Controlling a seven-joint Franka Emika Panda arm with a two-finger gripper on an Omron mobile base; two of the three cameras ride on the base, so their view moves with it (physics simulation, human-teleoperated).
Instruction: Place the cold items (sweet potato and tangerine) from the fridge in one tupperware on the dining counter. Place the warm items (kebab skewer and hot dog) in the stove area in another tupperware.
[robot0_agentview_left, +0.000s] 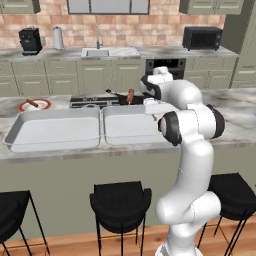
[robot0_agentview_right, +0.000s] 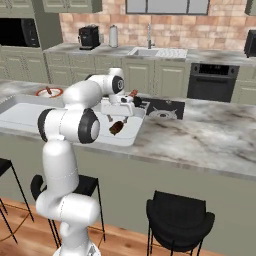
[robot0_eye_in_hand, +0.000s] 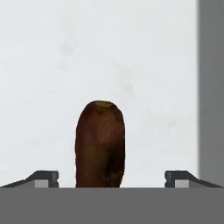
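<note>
Now the gripper (robot0_eye_in_hand: 112, 179) has its jaws wide apart, clear of the sweet potato (robot0_eye_in_hand: 100, 145), which sits between them, over the right tupperware (robot0_agentview_right: 131, 134). Better lift straight toward twelve o'clock, without brushing it.

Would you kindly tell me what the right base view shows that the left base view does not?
Right base view: the sweet potato over the floor of a tupperware, just under the open end effector. Left base view: the second tupperware in full, beside the first. Both: the orange-rimmed plate and the black stove.
</note>
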